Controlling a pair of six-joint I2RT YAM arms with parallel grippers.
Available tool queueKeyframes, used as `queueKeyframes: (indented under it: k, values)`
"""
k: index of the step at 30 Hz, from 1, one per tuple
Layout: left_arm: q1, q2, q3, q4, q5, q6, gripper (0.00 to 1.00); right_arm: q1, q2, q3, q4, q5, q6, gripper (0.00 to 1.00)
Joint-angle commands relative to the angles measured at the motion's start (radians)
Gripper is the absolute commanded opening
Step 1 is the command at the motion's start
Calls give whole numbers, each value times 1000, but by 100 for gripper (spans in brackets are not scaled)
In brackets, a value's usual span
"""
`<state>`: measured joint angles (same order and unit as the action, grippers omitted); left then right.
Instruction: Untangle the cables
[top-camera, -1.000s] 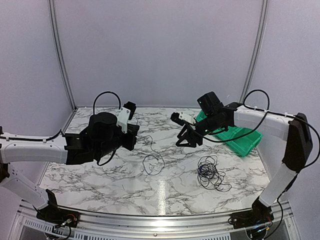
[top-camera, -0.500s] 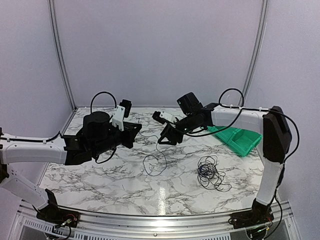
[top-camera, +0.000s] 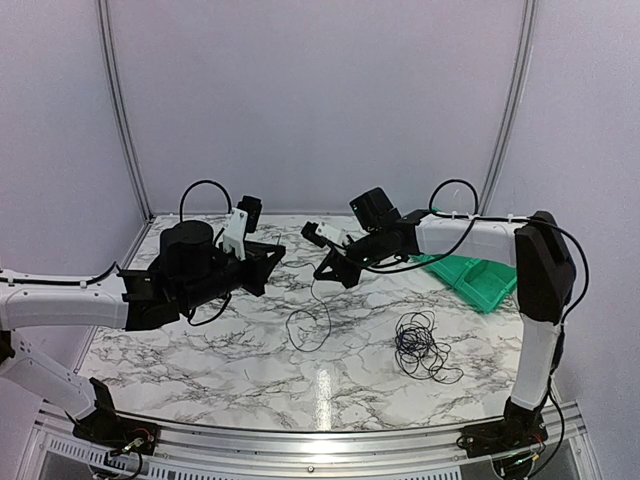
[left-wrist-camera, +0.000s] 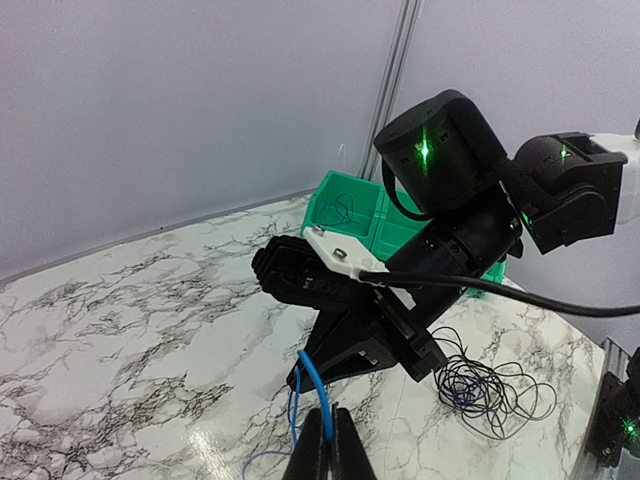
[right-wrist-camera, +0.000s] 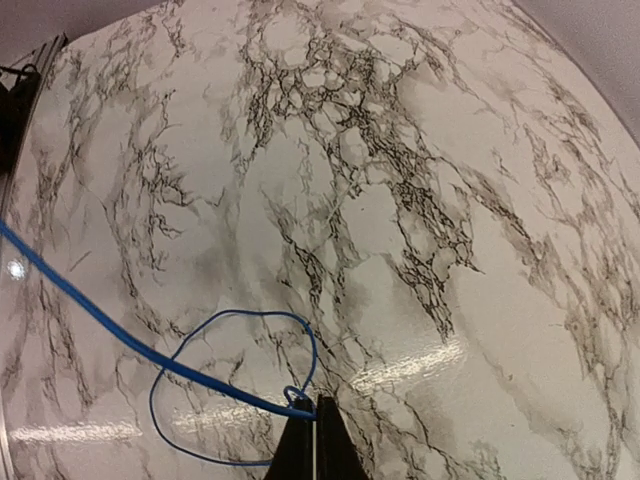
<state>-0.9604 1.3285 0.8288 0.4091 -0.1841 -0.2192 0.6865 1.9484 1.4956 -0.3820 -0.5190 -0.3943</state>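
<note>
A thin blue cable (left-wrist-camera: 316, 385) rises between the tips of my left gripper (left-wrist-camera: 328, 432), which is shut on it. My right gripper (right-wrist-camera: 315, 418) is shut on the same blue cable (right-wrist-camera: 120, 335), and a loop of it hangs below the jaws. From above, my left gripper (top-camera: 277, 256) and right gripper (top-camera: 321, 274) hover close together over the table's middle. The cable's loop (top-camera: 308, 328) dangles down to the marble between them. The remaining cables, a dark tangle (top-camera: 420, 345) with some blue inside, lie on the table to the right, also visible from the left wrist (left-wrist-camera: 492, 385).
A green bin (top-camera: 482, 281) sits at the back right of the marble table (top-camera: 200, 360), with a thin wire inside it (left-wrist-camera: 345, 208). The right arm (top-camera: 470, 238) stretches across above the bin.
My right arm swung left from over the green bin to the left gripper, and its open jaws closed on the blue cable. The left gripper rose slightly, still shut.
</note>
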Motion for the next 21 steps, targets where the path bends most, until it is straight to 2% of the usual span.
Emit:
queueKeyframes:
  k: [1,5,7,11,21]
  values:
    - [3,-24,-8,36,-37,15,2,3,-50,32,12,68,-22,0]
    - [3,-29,-9,26,-75,21,38,-43,-124,46,-2,105,-48,0]
    - [4,-35,-9,22,-91,26,50,-78,-150,72,-21,113,-52,0]
    - [4,-51,-8,16,-107,39,57,-144,-170,146,-68,153,-77,0]
    - [3,-69,-9,5,-147,60,60,-336,-145,364,-94,252,-96,0]
